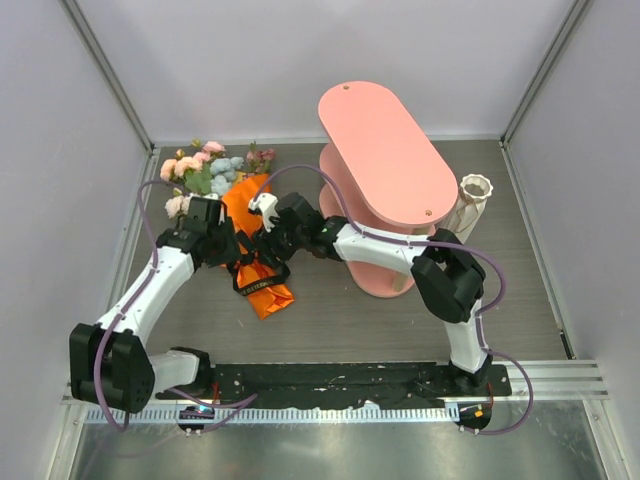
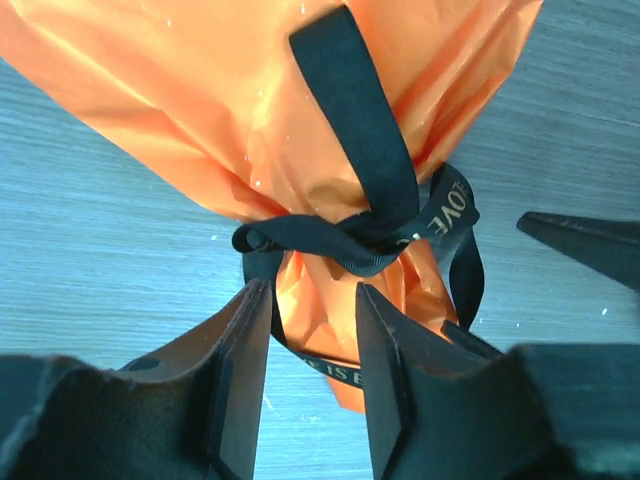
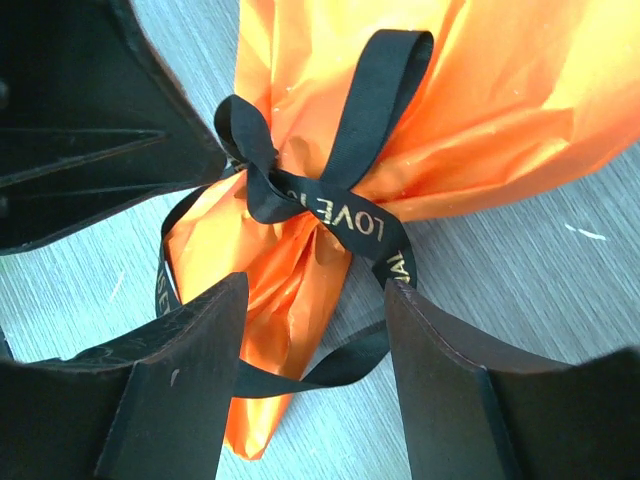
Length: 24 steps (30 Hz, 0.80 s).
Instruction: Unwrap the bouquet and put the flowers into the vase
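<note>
Bouquet (image 1: 250, 210) paper tail, just below ribbon knot (image 2: 345, 240), sits between both grippers: right gripper (image 3: 315, 380) spread wide, left gripper (image 2: 310, 400) narrower, can't tell if pinching.

On my feed I see a grey wood-grain tabletop (image 1: 330, 320) boxed in by plain pale walls (image 1: 300, 60) with metal corner posts (image 1: 110, 78). A pink three-tier oval shelf (image 1: 385, 150) stands right of centre. The light is soft and even, and a brushed metal strip (image 1: 350, 455) runs along the bottom edge.
</note>
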Available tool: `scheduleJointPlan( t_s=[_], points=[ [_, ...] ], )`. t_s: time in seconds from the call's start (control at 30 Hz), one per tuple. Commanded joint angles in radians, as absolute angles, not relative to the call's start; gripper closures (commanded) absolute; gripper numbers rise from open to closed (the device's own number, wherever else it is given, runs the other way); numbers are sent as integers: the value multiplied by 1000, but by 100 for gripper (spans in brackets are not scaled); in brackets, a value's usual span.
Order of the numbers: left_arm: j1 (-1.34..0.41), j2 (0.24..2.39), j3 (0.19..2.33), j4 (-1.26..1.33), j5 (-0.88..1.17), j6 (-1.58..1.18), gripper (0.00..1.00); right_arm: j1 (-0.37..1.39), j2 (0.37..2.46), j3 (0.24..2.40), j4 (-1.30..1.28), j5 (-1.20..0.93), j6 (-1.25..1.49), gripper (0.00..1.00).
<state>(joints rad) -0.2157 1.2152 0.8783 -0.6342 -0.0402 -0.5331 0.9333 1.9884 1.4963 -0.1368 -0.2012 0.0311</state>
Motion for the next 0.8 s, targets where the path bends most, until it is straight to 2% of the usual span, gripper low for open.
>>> scheduleJointPlan(
  t_s=[0.0, 0.2, 0.5, 0.6, 0.77],
  points=[
    [-228, 1259, 951, -681, -57, -326, 55, 933, 2013, 1542, -72, -268, -28, 38],
    [-261, 1322, 972, -646, -35, -233, 53, 933, 2051, 1572, -60, -269, -61, 43],
    [-267, 1424, 1020, -635, -103, -181, 60, 936, 2059, 1559, -9, -212, -89, 54],
    [-281, 1427, 1028, -637, -101, -147, 59, 939, 2059, 1537, 29, -209, -100, 54],
    [-291, 1492, 1084, -690, -100, -101, 54, 939, 2068, 1528, 60, -250, -107, 61]
  ],
)
